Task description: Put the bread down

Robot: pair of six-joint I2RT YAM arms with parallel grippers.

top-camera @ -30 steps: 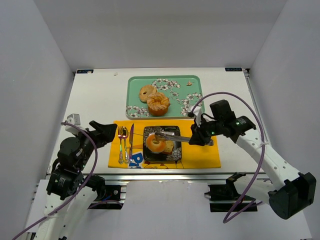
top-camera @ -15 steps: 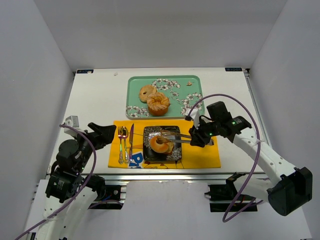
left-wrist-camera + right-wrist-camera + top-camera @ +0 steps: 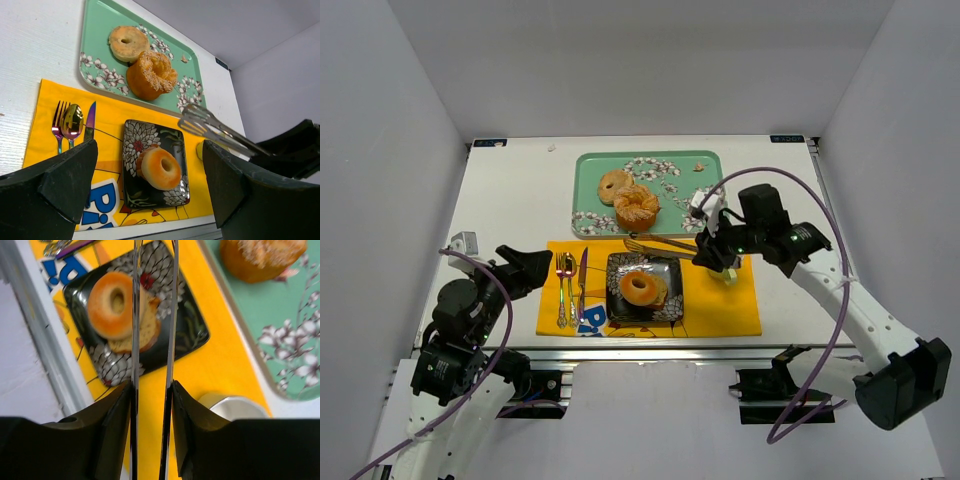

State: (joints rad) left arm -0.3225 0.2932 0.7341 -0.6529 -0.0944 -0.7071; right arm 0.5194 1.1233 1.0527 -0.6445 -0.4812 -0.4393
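The bread, a ring-shaped bagel point(image 3: 640, 288), lies on the black floral plate point(image 3: 672, 310) on the yellow placemat. It also shows in the left wrist view point(image 3: 160, 167) and the right wrist view point(image 3: 116, 305), with a smaller piece under it. My right gripper point(image 3: 712, 250) is part open, holding metal tongs point(image 3: 660, 243). The tongs' tips are empty and hover above the plate's far edge, apart from the bread. In the right wrist view the gripper point(image 3: 152, 387) clamps the two tong arms point(image 3: 172, 315). My left gripper point(image 3: 530, 262) is open and empty at the placemat's left end.
A green floral tray point(image 3: 690, 165) at the back holds a bagel point(image 3: 613, 185) and a sugared pastry point(image 3: 636, 207). A fork, spoon and knife point(image 3: 570, 285) lie left of the plate. A small pale cup point(image 3: 730, 275) stands on the placemat point(image 3: 720, 310) under my right gripper.
The tongs opened off the bread, rose and swung back toward the tray. The bread stays on the plate. The left arm has barely moved.
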